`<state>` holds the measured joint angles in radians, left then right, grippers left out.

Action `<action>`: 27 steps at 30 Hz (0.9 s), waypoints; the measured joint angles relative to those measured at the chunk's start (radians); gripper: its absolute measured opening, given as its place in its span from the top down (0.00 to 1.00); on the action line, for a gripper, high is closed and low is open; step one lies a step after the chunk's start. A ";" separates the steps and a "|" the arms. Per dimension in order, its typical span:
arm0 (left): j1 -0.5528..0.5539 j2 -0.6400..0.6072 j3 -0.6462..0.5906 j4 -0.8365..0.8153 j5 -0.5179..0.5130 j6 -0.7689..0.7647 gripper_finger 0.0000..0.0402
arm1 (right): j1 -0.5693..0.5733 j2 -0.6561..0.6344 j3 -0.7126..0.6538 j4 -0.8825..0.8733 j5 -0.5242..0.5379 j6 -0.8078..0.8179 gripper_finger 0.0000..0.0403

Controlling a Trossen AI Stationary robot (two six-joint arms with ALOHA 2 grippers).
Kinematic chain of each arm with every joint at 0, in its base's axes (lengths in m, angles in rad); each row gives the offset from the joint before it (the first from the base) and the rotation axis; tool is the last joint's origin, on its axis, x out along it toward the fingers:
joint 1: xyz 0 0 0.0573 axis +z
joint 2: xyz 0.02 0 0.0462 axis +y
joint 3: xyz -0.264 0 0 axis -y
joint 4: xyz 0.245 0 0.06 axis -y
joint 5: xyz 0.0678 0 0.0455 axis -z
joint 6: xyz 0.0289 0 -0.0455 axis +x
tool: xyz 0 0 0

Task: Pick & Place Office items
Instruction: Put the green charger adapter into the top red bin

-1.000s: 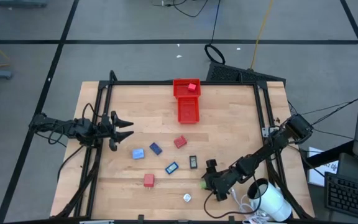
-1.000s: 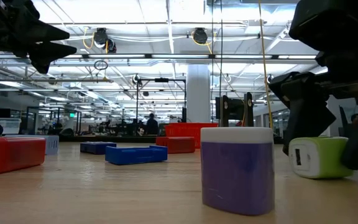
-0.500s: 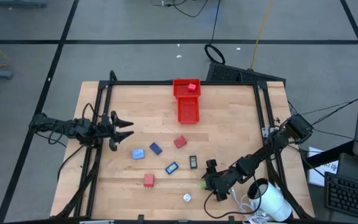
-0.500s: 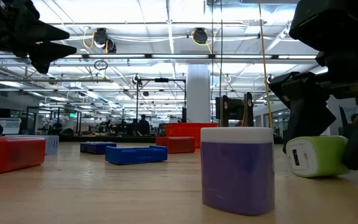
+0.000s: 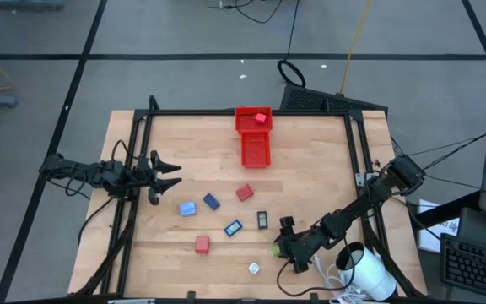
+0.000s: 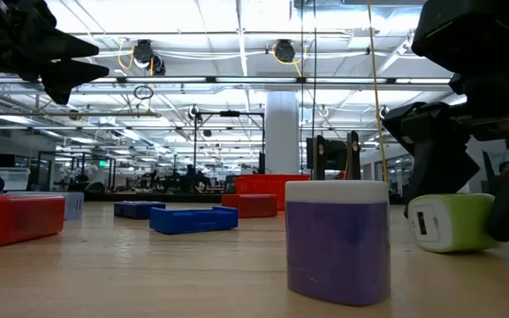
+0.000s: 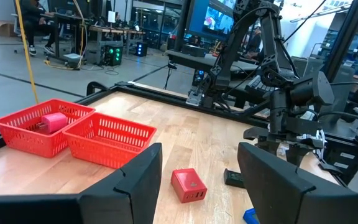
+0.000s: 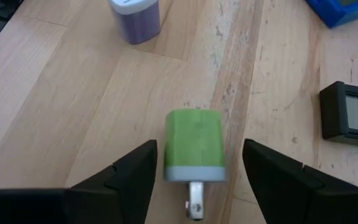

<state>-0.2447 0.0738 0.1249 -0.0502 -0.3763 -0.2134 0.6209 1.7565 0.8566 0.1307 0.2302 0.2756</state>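
Straddling the green charger (image 8: 194, 152), right pincer (image 8: 194, 165) open, clear table (image 8: 55, 112) either side.

Between the right arm's spread jaws lies a smooth plastic green-white charger (image 8: 194, 147) with a metal prong. Under it the table (image 8: 61, 106) is pale planked wood — matt, grain showing. Beyond the left arm's jaws, a glossy red plastic mesh tray (image 7: 73, 127).

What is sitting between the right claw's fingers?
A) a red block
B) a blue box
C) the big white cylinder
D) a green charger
D: the right wrist view shows the green charger on the table between the right claw's open fingers, not yet pinched.
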 joint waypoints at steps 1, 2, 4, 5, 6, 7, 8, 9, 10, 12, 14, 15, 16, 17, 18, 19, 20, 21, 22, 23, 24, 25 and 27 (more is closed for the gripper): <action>0.000 0.000 0.000 0.000 0.000 0.000 0.47 | 0.000 0.000 0.000 0.000 0.000 0.000 0.45; 0.000 0.000 0.000 0.000 0.000 0.000 0.47 | 0.000 0.000 0.000 0.000 0.000 0.000 0.47; 0.000 0.000 0.000 0.000 0.000 0.000 0.47 | 0.000 0.000 0.000 0.000 0.000 0.000 0.50; 0.000 0.000 0.000 0.000 0.000 0.000 0.47 | 0.000 0.000 0.000 0.000 0.000 0.000 0.51; 0.000 0.000 0.000 0.000 0.000 0.000 0.47 | 0.000 0.000 0.000 0.000 0.000 0.000 0.52; 0.000 0.000 0.000 0.000 0.000 0.000 0.47 | 0.000 0.000 0.000 0.000 0.000 0.000 0.54; 0.000 0.000 0.000 0.000 0.000 0.000 0.47 | 0.000 0.000 0.000 0.000 0.000 0.000 0.55; 0.000 0.000 0.000 0.000 0.000 0.000 0.47 | 0.000 0.000 0.000 0.000 0.000 0.000 0.56; 0.000 0.000 0.000 0.000 0.000 0.000 0.47 | 0.000 0.000 0.000 0.000 0.000 0.000 0.57; 0.000 0.000 0.000 0.000 0.000 0.000 0.47 | 0.000 0.000 0.000 0.000 0.000 0.000 0.59; 0.000 0.000 0.000 0.000 0.000 0.000 0.47 | 0.000 0.000 0.000 0.000 0.000 0.000 0.61; 0.000 0.000 0.000 0.000 0.000 0.000 0.47 | 0.000 0.000 0.000 0.000 0.000 0.000 0.62; 0.000 0.000 0.000 0.000 0.000 0.000 0.47 | 0.000 0.000 0.000 0.000 -0.001 0.000 0.63; 0.000 0.000 0.000 0.000 0.000 0.000 0.47 | 0.000 0.000 0.000 0.000 -0.004 0.000 0.64; 0.000 0.000 0.000 0.000 0.000 0.000 0.47 | 0.000 -0.001 0.000 0.001 -0.012 0.000 0.64; 0.000 0.000 0.000 0.000 0.000 0.000 0.47 | 0.000 -0.001 0.000 0.001 -0.023 0.000 0.64; 0.000 0.000 0.000 0.000 0.000 0.000 0.47 | 0.000 -0.001 0.000 0.002 -0.026 0.000 0.64; 0.000 0.000 0.000 0.000 0.000 0.000 0.47 | 0.000 -0.001 0.000 0.002 -0.026 0.000 0.64; 0.000 0.000 0.000 0.000 0.000 0.000 0.47 | 0.000 -0.001 0.000 0.002 -0.026 0.000 0.64; 0.000 0.000 0.000 0.000 0.000 0.000 0.47 | 0.000 -0.001 0.000 0.002 -0.026 0.000 0.63; 0.000 0.000 0.000 0.000 0.000 0.000 0.47 | 0.000 -0.001 0.000 0.002 -0.026 -0.004 0.63; 0.000 0.000 0.000 0.000 0.000 0.000 0.47 | 0.000 -0.001 0.000 0.001 -0.025 -0.009 0.63; 0.000 0.000 0.000 0.000 0.000 0.000 0.47 | 0.000 -0.001 0.000 0.001 -0.025 -0.024 0.63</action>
<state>-0.2447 0.0738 0.1249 -0.0502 -0.3763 -0.2131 0.6212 1.7557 0.8566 0.1318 0.2050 0.2514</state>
